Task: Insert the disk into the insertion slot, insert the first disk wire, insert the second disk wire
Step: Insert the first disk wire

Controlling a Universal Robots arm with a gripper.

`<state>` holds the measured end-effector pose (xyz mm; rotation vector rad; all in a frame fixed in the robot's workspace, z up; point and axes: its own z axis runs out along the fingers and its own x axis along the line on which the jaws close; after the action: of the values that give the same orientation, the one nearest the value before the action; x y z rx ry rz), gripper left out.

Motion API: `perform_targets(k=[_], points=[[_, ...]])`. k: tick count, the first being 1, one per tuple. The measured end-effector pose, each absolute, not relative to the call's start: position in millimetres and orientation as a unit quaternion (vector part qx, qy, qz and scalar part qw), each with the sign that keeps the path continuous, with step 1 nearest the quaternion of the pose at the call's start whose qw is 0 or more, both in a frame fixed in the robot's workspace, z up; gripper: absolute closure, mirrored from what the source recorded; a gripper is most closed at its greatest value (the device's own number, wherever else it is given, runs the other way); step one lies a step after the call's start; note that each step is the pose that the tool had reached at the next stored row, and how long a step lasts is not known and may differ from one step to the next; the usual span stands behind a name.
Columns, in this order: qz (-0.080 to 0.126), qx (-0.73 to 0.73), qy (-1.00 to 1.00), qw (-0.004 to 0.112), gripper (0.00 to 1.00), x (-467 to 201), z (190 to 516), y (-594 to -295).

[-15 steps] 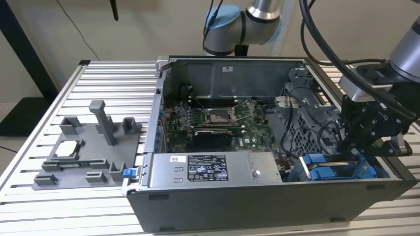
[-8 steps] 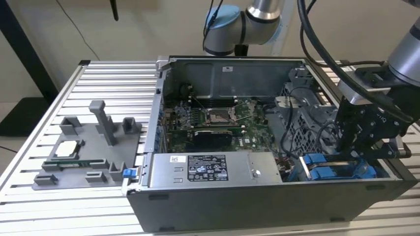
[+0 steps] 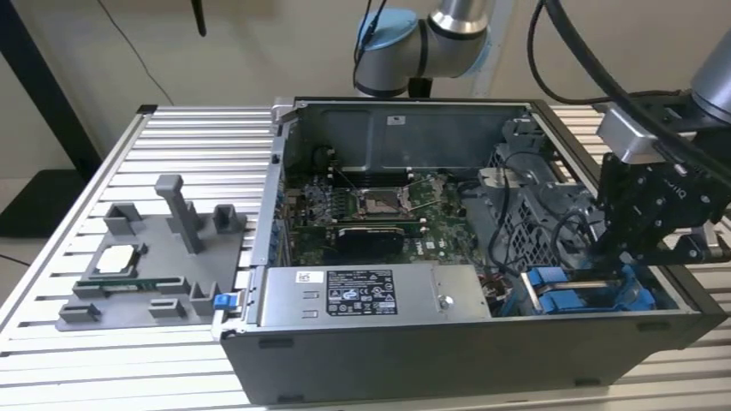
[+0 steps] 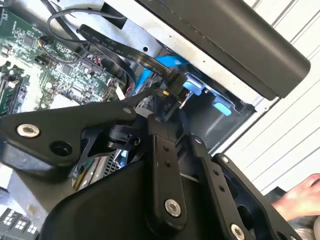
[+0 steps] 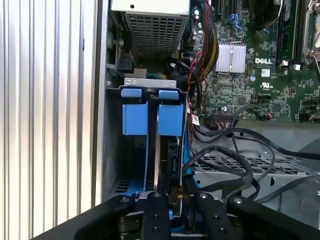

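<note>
Spanning the scene, the slatted metal worktop (image 3: 171, 137) carries an open computer case (image 3: 434, 360) lying on its side. The robot arm (image 3: 400, 43) comes in from the far side and reaches over the case toward the exterior view's right.

Inside the case, a long silver power-supply box (image 3: 365, 295) with a white sticker lies along the near wall. The green motherboard (image 3: 365, 205) lies beyond it, towards the far wall. At the exterior view's left, well apart from the case, a grey fixture tray (image 3: 171, 257) rests on the worktop. It holds a processor chip (image 3: 118, 259) and, just nearer, a memory stick (image 3: 132, 284).

The black claw (image 3: 617, 257) hangs over the near corner of the case at the exterior view's right, above the blue drive bay. The disk (image 3: 583, 295) is already seated on edge in that bay. In the first wrist view its blue carrier (image 5: 170, 120) stands beside a second blue carrier (image 5: 135, 117).

In both wrist views the claw (image 4: 167, 102) (image 5: 177, 197) has its fingers drawn close together. They pinch a black plug (image 4: 176, 82) at the end of a flat black wire (image 4: 115, 47). The plug sits just beside the disk's blue frame; whether it touches the disk's socket cannot be told.

A person's hand (image 4: 300, 200) shows at the corner of the second wrist view, outside the case.
</note>
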<state>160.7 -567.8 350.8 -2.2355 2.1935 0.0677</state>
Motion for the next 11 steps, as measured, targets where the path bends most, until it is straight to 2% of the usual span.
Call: perform_targets(k=[7,11], points=[[0.024,-0.714,0.7,0.007,0.0,162.1,367.2,-567.6],[0.036,-0.713,0.7,0.019,0.0,168.2,367.7,-567.6]])
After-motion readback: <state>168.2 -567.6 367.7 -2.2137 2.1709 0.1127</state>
